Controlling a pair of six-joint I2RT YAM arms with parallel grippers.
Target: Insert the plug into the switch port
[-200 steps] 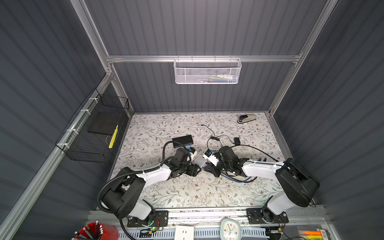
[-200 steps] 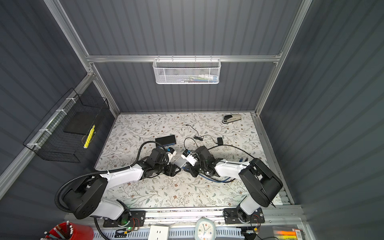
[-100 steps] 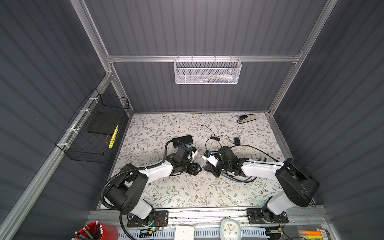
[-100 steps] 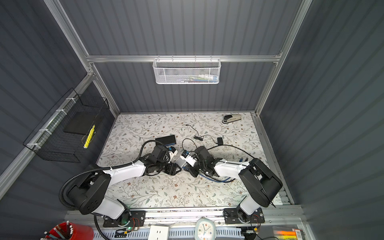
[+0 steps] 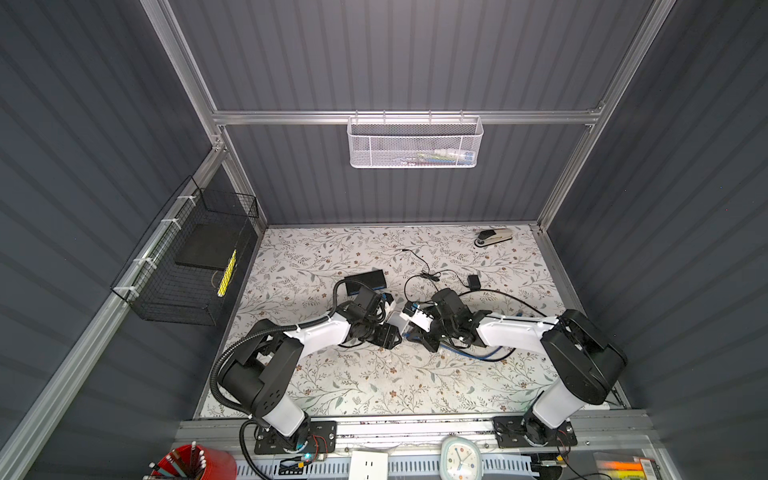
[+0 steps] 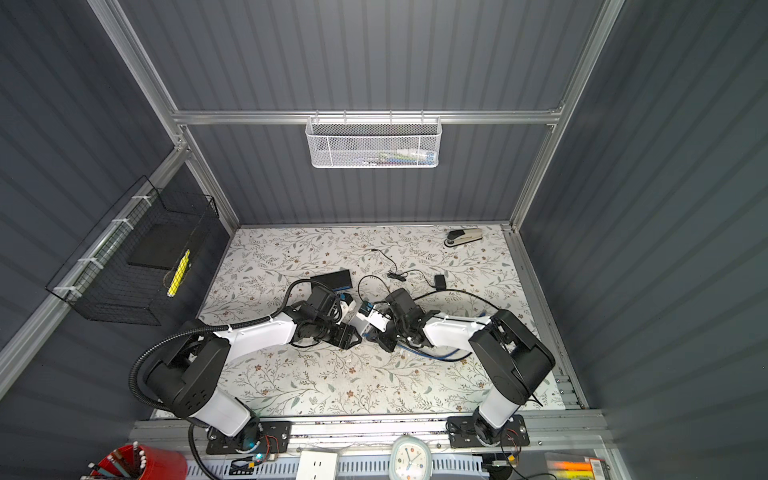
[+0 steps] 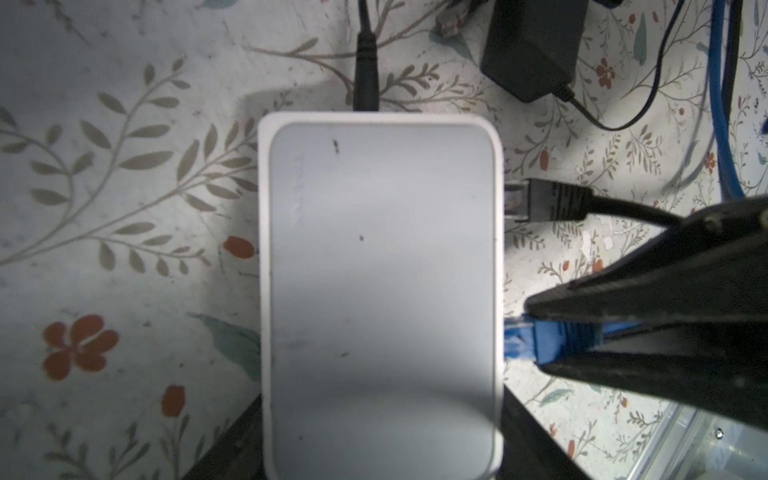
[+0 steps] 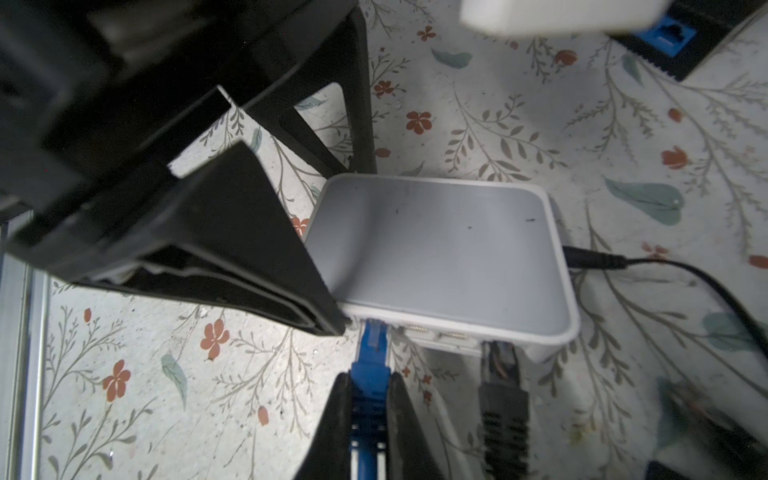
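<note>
pinching the blue plug by its boot in the right tool, both fingers closed hard against its sides. bracing the white switch with the left tool, spread wide yet clamped across the short end nearest the front edge of the tabletop. lying about mid-tabletop, long axis roughly front to rear, port side turned toward the right edge and the right arm.

pointing straight at that port side from the right tool: plug's long axis square to the switch's long side, nose touching the port row at the end closest to the left tool. nearer by far to the right arm, so judged a short straight push toward the left edge, with the left tool as backstop. apparently seated further along the same row, a black plug; entering the rear short end, a black power lead.

hard to judge depth of entry: port mouth hidden under the switch's top lip in the left wrist view, shadowed in the right wrist view. no sight of the latch tab, so no telling about a click. mostly covered by both wrists in both top views, too small there for judging alignment. cut off at the frame edge, a black adapter.
</note>
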